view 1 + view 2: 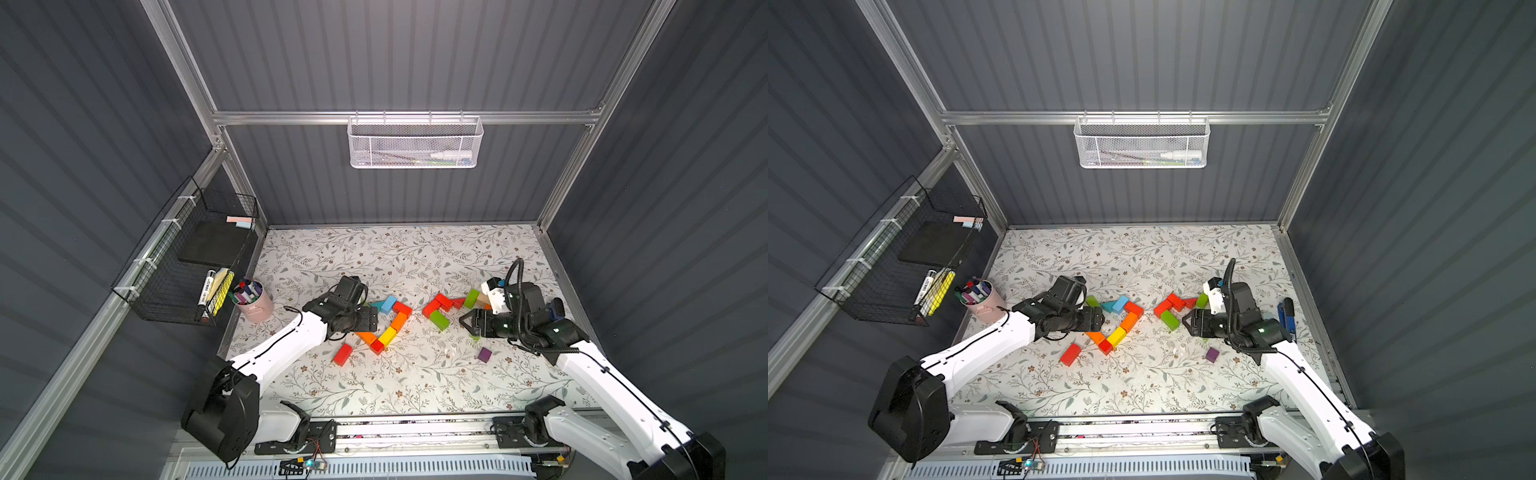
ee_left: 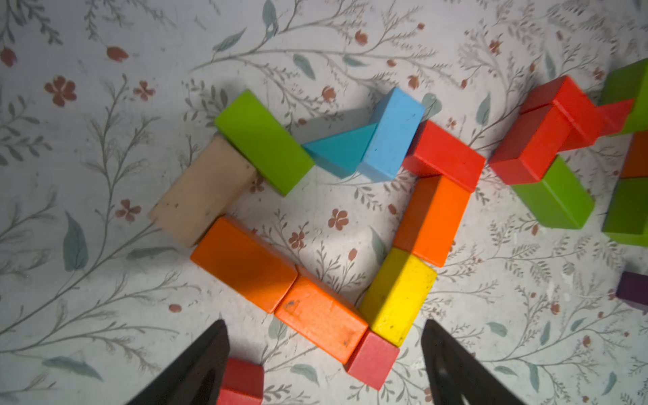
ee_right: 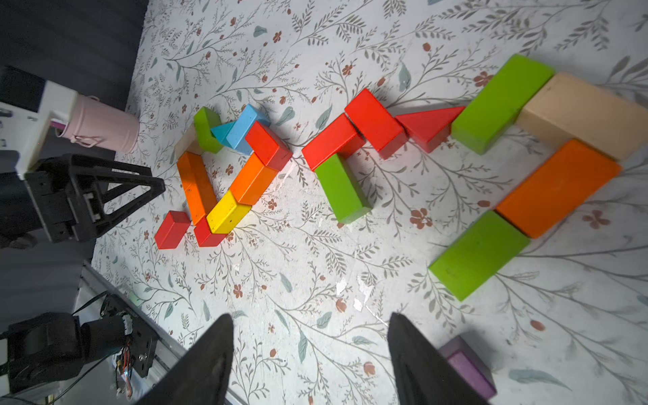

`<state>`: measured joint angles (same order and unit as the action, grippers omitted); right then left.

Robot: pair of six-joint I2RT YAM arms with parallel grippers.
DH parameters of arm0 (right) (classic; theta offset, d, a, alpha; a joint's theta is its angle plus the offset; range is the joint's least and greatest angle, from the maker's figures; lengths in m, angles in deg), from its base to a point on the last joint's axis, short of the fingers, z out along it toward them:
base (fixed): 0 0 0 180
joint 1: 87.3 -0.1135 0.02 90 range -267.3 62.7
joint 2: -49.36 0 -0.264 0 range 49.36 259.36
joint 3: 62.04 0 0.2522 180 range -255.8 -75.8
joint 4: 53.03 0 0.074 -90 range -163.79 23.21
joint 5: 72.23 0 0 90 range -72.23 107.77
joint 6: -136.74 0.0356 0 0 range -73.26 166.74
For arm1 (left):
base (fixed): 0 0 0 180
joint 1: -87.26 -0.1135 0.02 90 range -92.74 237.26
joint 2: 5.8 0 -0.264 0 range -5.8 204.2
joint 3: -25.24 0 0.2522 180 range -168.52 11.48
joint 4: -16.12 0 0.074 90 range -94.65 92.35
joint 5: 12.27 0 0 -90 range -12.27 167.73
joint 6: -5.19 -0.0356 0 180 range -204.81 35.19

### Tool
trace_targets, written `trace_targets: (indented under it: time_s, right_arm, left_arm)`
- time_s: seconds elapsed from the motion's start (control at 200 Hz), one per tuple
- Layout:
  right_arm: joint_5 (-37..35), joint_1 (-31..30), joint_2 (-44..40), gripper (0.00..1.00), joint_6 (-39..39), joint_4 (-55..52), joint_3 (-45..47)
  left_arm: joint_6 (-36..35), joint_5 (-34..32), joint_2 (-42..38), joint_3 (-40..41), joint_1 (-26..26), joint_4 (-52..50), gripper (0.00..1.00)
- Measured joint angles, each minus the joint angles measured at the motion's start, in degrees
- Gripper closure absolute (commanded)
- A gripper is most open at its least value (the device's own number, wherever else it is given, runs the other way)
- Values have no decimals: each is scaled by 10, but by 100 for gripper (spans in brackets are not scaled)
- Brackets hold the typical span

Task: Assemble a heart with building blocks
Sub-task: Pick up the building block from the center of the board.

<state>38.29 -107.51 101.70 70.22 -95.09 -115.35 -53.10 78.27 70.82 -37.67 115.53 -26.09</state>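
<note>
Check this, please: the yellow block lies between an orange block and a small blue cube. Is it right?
One thing is wrong: the small cube is red, not blue. The yellow block lies between an orange block and that cube, as the left wrist view shows.

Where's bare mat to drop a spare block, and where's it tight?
Free: the far strip of mat between the building blocks and back wall; the near strip between the loose red block, purple block and front rail. Crowded: the middle band, both block clusters with the left gripper and right gripper among them, and the pink cup corner.
</note>
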Motion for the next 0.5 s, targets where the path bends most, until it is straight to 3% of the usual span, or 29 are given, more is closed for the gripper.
trace_targets:
  time_s: [0.125, 0.5]
  right_arm:
    - [10, 0, -22, 28, 0, 14, 24]
    - [23, 0, -45, 28, 0, 22, 29]
  left_arm:
    - [30, -10, -9, 1, 0, -18, 21]
    - [104, -33, -11, 4, 0, -117, 18]
